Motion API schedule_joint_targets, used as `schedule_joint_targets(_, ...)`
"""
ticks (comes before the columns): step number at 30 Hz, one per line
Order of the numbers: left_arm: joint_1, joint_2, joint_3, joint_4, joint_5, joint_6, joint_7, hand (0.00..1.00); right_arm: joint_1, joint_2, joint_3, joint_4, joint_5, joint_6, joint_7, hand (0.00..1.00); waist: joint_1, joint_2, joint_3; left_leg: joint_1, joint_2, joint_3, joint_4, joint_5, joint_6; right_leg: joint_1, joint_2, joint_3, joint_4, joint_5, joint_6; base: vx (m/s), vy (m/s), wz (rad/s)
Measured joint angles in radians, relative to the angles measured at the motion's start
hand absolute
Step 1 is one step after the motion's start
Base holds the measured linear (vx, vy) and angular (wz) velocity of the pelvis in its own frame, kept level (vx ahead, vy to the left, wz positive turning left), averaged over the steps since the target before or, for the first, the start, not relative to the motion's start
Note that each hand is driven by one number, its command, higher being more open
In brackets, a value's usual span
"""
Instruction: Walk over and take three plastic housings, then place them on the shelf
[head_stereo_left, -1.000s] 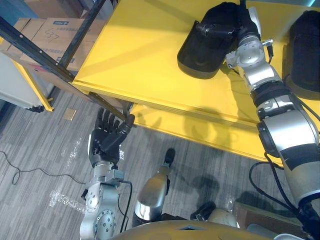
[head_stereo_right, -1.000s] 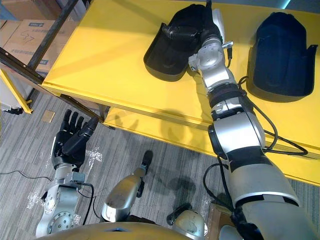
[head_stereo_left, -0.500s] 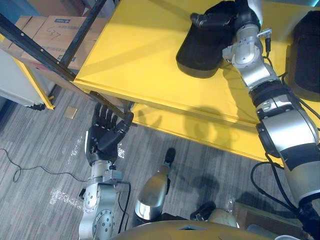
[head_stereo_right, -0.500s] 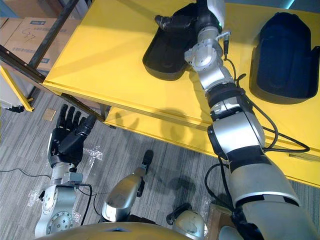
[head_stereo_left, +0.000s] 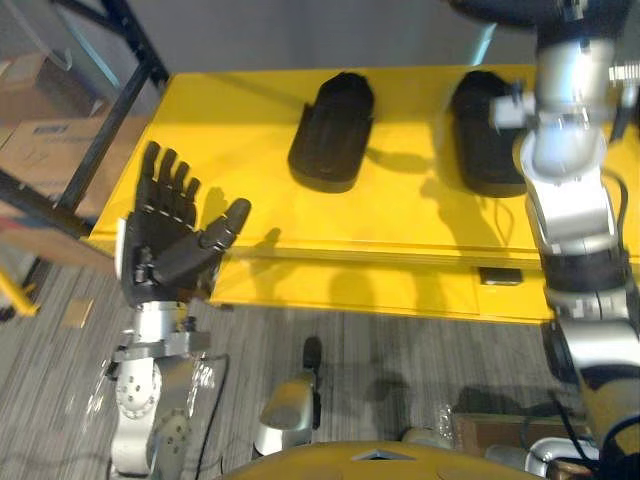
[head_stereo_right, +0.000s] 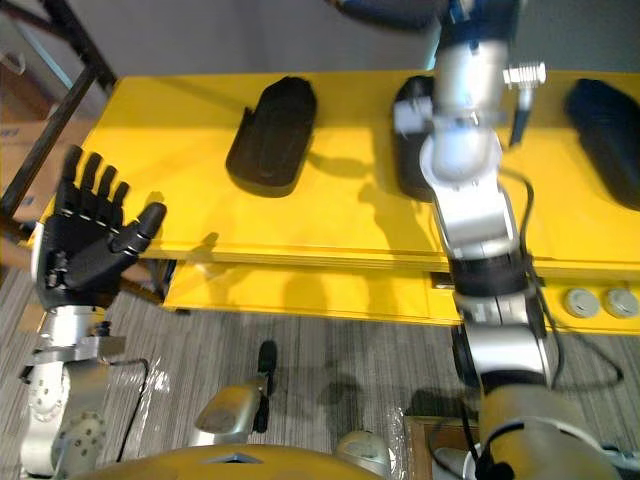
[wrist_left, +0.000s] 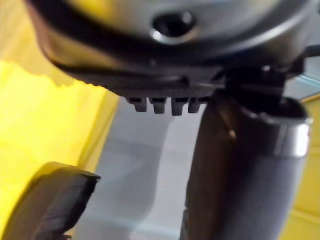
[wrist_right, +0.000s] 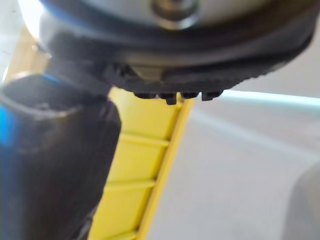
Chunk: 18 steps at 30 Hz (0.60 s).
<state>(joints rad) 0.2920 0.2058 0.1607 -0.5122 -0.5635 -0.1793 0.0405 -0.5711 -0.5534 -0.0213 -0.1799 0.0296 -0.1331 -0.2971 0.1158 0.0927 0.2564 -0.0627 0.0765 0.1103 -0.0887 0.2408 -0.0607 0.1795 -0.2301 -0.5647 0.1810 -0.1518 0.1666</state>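
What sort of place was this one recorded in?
Probably a warehouse or workshop storage area: a yellow shelf holding black plastic housings, dark metal racking beside it, and cardboard boxes behind that racking on the robot's left.

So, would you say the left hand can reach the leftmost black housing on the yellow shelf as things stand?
Probably yes. The left hand is open and holds nothing, raised at the front left edge of the shelf, and bare yellow surface lies between it and the leftmost housing.
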Motion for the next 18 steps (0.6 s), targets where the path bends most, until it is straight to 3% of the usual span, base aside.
schedule_joint_targets(7, -0.024, 0.0, 0.154, 0.054, 0.065, 0.103, 0.067, 1.0, 0.581, 0.218, -0.214, -0.12, 0.002, 0.022, 0.036, 1.0, -0.086, 0.005, -0.039, 0.019, 0.034, 0.095, -0.001, -0.017, -0.003, -0.018, 0.028, 0.095, -0.062, 0.053, -0.012, -0.04, -0.015, -0.42)
schedule_joint_targets(14, -0.025, -0.001, 0.213, 0.209, 0.096, 0.185, 0.091, 1.0, 0.731, 0.324, -0.335, -0.119, -0.013, 0.021, -0.024, 1.0, -0.125, -0.008, -0.079, 0.021, 0.051, 0.154, -0.001, -0.03, -0.011, -0.058, 0.034, 0.159, -0.064, 0.068, -0.018, -0.03, -0.014, -0.27)
schedule_joint_targets(18, -0.027, 0.0, 0.215, 0.277, 0.095, 0.214, 0.08, 1.0, 0.757, 0.332, -0.307, -0.119, -0.013, 0.017, -0.023, 1.0, -0.134, -0.017, -0.085, 0.021, 0.059, 0.167, -0.001, -0.032, -0.013, -0.076, 0.04, 0.18, -0.065, 0.065, -0.026, -0.05, -0.013, -0.12)
